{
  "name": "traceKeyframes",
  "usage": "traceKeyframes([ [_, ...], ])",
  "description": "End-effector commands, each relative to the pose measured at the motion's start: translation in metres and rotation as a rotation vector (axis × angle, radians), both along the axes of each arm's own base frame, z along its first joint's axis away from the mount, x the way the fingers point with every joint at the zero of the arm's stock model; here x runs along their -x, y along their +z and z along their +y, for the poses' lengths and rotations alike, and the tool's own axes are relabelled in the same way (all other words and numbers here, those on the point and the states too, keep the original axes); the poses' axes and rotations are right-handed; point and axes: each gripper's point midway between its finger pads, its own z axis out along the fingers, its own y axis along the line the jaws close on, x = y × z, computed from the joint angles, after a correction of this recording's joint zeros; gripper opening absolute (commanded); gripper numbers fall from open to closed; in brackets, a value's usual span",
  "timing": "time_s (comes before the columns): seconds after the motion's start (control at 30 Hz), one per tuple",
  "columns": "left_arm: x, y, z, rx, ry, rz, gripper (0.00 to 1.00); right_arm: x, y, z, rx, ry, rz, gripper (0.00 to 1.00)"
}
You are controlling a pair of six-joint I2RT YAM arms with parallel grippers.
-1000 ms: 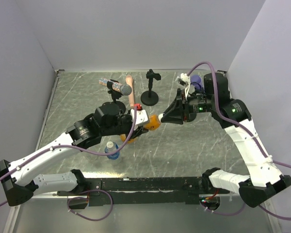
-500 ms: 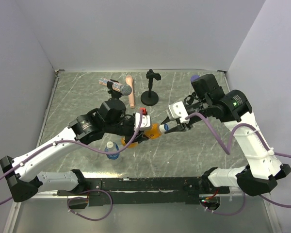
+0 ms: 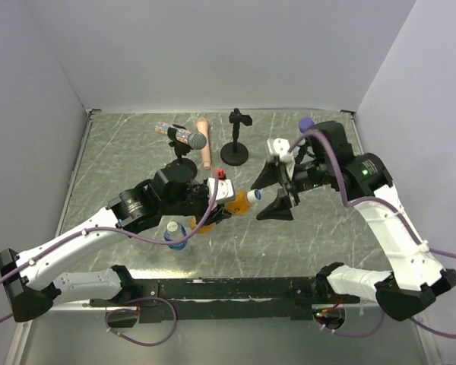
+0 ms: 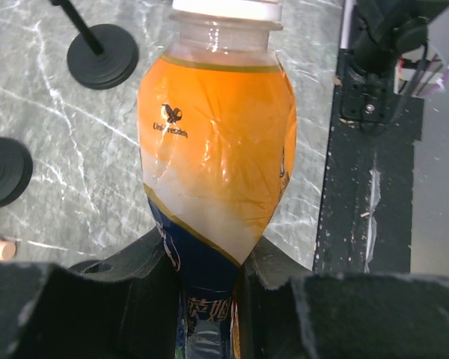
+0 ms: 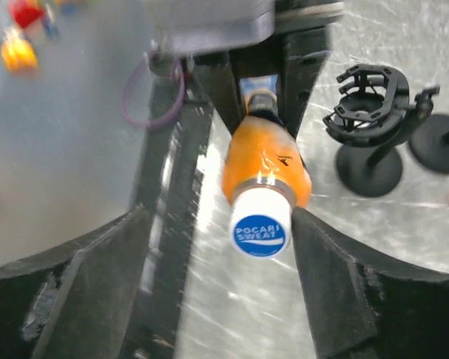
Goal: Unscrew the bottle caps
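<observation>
Left gripper is clamping the lower body of the orange bottle, jaws closed tight on it. It is holding the bottle off the table with the neck pointing toward the right arm.

Right gripper is standing wide apart and gripping nothing, with one finger on each side of the bottle's white cap. The cap is sitting on the neck, its blue label facing the right wrist camera. It is lying much nearer one finger than the other; can't tell if they're touching.

Step in hand, my read: getting the right jaws onto this cap for the twist.

Doing it well means:
- centring the cap between the fingers first
- moving in along the bottle's axis so the pads are landing on the cap's side, not the neck ring or the body
- closing firmly and turning about that axis, with the left grip resisting

The body looks thin and squashy, so the bottle spinning or slipping is the risk.

A blue bottle is standing on the table by the left arm, white cap on.
</observation>
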Motion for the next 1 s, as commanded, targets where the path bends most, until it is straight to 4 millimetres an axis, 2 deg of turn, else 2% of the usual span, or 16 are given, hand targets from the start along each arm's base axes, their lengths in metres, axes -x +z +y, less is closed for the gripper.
traceKeyframes([
  [0.0,-0.014,0.014,-0.005,0.066,0.083,-0.01,0.01,-0.003,0.055,-0.002,-0.159,-0.172,0.215,0.89],
  [0.03,-0.015,0.014,-0.006,0.068,0.084,-0.008,0.01,-0.017,0.06,-0.004,-0.17,-0.276,0.267,0.94],
  [0.1,-0.02,0.015,-0.008,0.069,0.107,-0.003,0.01,-0.037,0.058,-0.01,-0.168,-0.432,0.338,0.96],
  [0.2,-0.024,0.02,-0.011,0.076,0.126,-0.005,0.01,-0.053,0.038,-0.015,-0.132,-0.548,0.376,0.94],
  [0.33,-0.026,0.025,-0.014,0.091,0.128,-0.01,0.01,-0.057,0.013,-0.014,-0.08,-0.569,0.422,0.82],
  [0.57,-0.03,0.026,-0.016,0.089,0.139,-0.013,0.01,-0.05,0.01,-0.009,-0.058,-0.52,0.427,0.74],
  [0.77,-0.032,0.027,-0.015,0.09,0.151,-0.014,0.01,-0.044,0.013,-0.004,-0.059,-0.47,0.431,0.48],
  [0.8,-0.032,0.028,-0.015,0.09,0.151,-0.016,0.01,-0.043,0.013,-0.004,-0.058,-0.456,0.426,0.39],
  [0.9,-0.033,0.029,-0.014,0.089,0.153,-0.024,0.01,-0.036,0.018,-0.002,-0.065,-0.404,0.419,0.23],
  [0.97,-0.031,0.029,-0.013,0.082,0.14,-0.03,0.01,-0.027,0.023,0.001,-0.071,-0.331,0.381,0.17],
])
